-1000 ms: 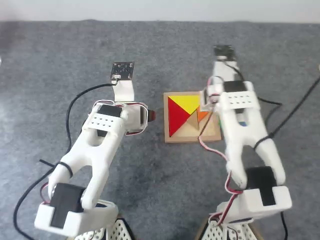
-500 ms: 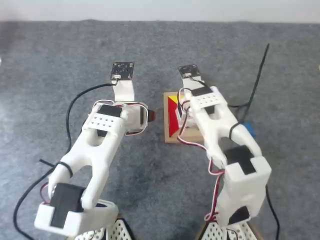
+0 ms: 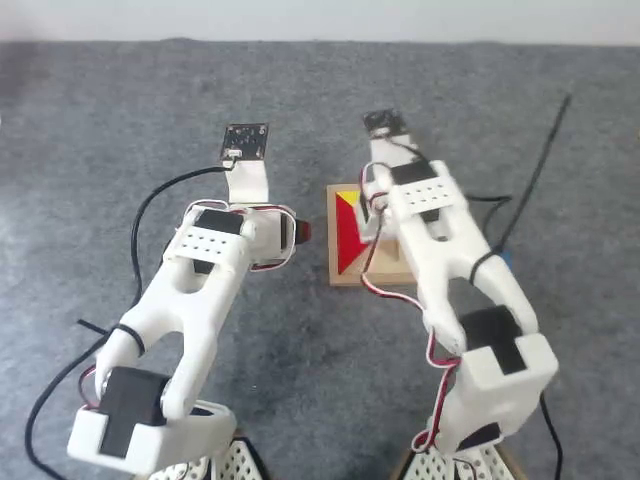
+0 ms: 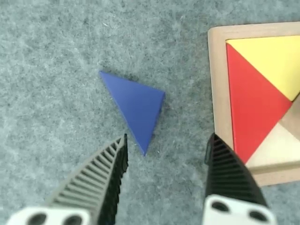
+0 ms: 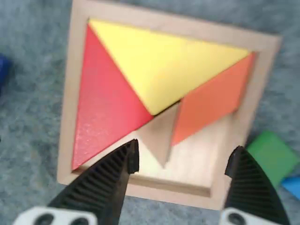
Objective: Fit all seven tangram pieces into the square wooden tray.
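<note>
Partly open, the left end effector [image 4: 166, 150] is hovering over the blue triangle [image 4: 136, 105] on the bench [image 4: 47, 47], beside the wooden tray [image 4: 218, 93]. The right end effector [image 5: 183, 157], open, is hanging above the tray's red triangle [image 5: 105, 108], yellow triangle [image 5: 168, 63] and what looks like an orange parallelogram [image 5: 213, 101].

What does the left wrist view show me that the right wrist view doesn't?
Left wrist adds: the full blue triangle on the carpet beside the tray, ahead of the partly open left hand. Right wrist adds: the orange piece inside the tray, a green piece and a light-blue piece outside it, with the right hand open. Shared: the tray, red triangle, yellow triangle, bare wood unfilled.
</note>
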